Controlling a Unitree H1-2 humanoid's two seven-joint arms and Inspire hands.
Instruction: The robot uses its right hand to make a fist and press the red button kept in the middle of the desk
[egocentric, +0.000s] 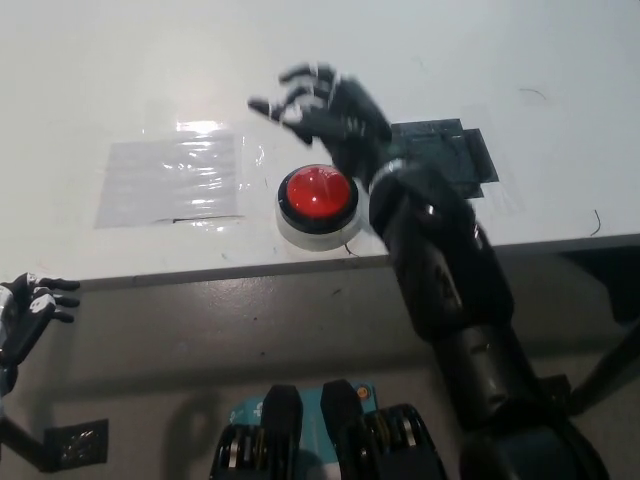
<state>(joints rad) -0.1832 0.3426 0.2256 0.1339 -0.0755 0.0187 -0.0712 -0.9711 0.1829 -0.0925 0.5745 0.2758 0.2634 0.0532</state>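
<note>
You see a red button with a glossy, smooth plastic dome that catches a soft highlight, seated in a black ring on a pale matt base. The worktop looks white, smooth and slightly sheened. A clear film patch taped on it is shiny and wrinkled, glaring under the light. The dark tape square looks matt with faint scuffs. Your right robot hand is black hard plastic with a satin gloss.

Glossy blk right hand; white/blk left hand.
</note>
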